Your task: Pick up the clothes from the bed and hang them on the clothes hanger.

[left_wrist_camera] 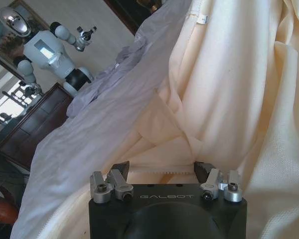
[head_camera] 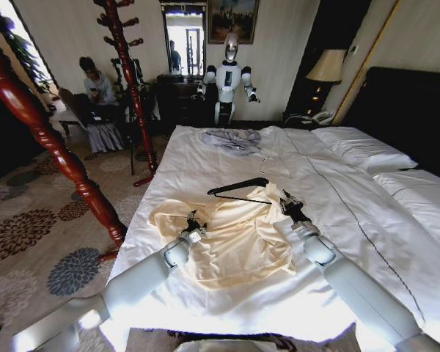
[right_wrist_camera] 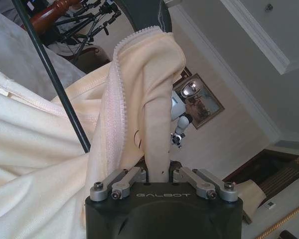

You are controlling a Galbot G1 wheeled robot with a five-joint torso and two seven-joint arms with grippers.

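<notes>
1. The left gripper [head_camera: 193, 226], at eight o'clock on the bed [head_camera: 367, 220], rests at the garment's left edge with fingers spread, gripping nothing, seemingly lined up to take a fold.
2. The clothes [head_camera: 238, 238] lie crumpled at centre.
3. The clothes hanger [head_camera: 238, 189] sits at twelve o'clock, partly tucked under the fabric.
4. The right gripper [head_camera: 290, 207], at two o'clock, pinches a raised fold, likely lifting it toward the hanger.
</notes>
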